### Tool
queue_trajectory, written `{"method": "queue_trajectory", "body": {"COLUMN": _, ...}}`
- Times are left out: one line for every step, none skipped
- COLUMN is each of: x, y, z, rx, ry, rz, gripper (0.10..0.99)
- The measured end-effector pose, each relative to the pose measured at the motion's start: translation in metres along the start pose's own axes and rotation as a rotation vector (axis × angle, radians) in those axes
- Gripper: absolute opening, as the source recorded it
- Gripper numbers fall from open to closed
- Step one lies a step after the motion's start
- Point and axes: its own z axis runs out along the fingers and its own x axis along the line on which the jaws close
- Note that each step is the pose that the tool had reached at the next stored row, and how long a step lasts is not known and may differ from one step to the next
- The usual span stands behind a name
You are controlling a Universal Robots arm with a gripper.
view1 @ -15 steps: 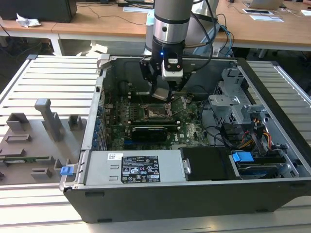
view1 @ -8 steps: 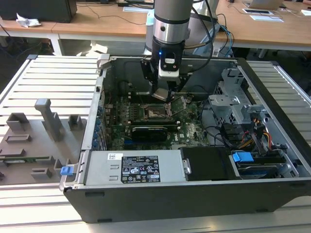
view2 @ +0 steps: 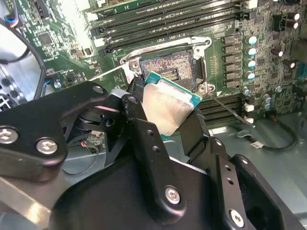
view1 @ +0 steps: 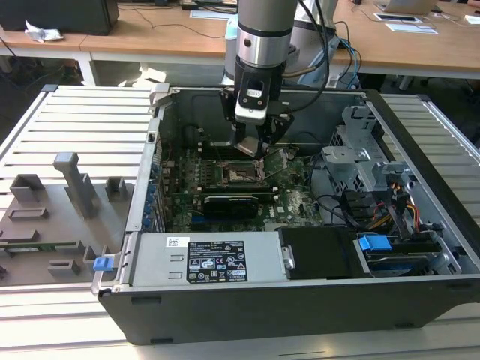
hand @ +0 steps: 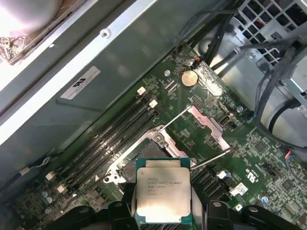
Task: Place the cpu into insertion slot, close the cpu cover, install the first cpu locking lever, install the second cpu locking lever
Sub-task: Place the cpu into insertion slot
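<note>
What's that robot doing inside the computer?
A robot arm is reaching into an open computer case. Its pincer is holding the cpu, a little square silver chip, by its edges. The chip is right next to the insertion slot on the green board, but it isn't in the slot yet. The cpu cover is flipped open beside the slot, and the thin wire levers are undone.

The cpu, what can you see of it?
The cpu is a small flat square chip: dull silver-grey metal top with fine print, green rim around it. The gripper pinches it by two opposite edges, metal side facing the wrist cameras. It hangs over the open insertion slot, not yet seated in it.
</note>
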Motion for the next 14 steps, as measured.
{"method": "queue_trajectory", "body": {"x": 0.0, "y": 0.0, "z": 0.0, "rx": 0.0, "ry": -0.0009, "rz": 0.019, "gripper": 0.541}}
{"method": "queue_trajectory", "body": {"x": 0.0, "y": 0.0, "z": 0.0001, "rx": 0.0, "ry": -0.0019, "rz": 0.04, "gripper": 0.541}}
{"method": "queue_trajectory", "body": {"x": 0.0, "y": 0.0, "z": 0.0001, "rx": 0.001, "ry": -0.0027, "rz": 0.057, "gripper": 0.541}}
{"method": "queue_trajectory", "body": {"x": 0.0, "y": 0.0, "z": 0.0001, "rx": 0.001, "ry": -0.0035, "rz": 0.075, "gripper": 0.541}}
{"method": "queue_trajectory", "body": {"x": 0.0, "y": 0.0, "z": 0.0001, "rx": 0.001, "ry": -0.0044, "rz": 0.095, "gripper": 0.541}}
{"method": "queue_trajectory", "body": {"x": 0.0, "y": 0.0, "z": 0.0002, "rx": 0.001, "ry": -0.0051, "rz": 0.109, "gripper": 0.541}}
{"method": "queue_trajectory", "body": {"x": 0.0, "y": 0.0, "z": 0.0002, "rx": 0.001, "ry": -0.0056, "rz": 0.119, "gripper": 0.541}}
{"method": "queue_trajectory", "body": {"x": 0.0, "y": 0.0, "z": 0.0002, "rx": 0.001, "ry": -0.0066, "rz": 0.136, "gripper": 0.541}}
{"method": "queue_trajectory", "body": {"x": 0.0, "y": 0.0, "z": 0.0002, "rx": 0.002, "ry": -0.0074, "rz": 0.151, "gripper": 0.541}}
{"method": "queue_trajectory", "body": {"x": 0.0, "y": 0.0, "z": 0.0002, "rx": 0.002, "ry": -0.008, "rz": 0.161, "gripper": 0.541}}
{"method": "queue_trajectory", "body": {"x": 0.0, "y": 0.0, "z": 0.0002, "rx": 0.002, "ry": -0.009, "rz": 0.179, "gripper": 0.541}}
{"method": "queue_trajectory", "body": {"x": 0.0, "y": 0.0, "z": 0.0002, "rx": 0.002, "ry": -0.01, "rz": 0.199, "gripper": 0.541}}
{"method": "queue_trajectory", "body": {"x": 0.0, "y": 0.0, "z": 0.0002, "rx": 0.003, "ry": -0.0105, "rz": 0.209, "gripper": 0.541}}
{"method": "queue_trajectory", "body": {"x": 0.0, "y": 0.0, "z": 0.0003, "rx": 0.003, "ry": -0.0109, "rz": 0.219, "gripper": 0.541}}
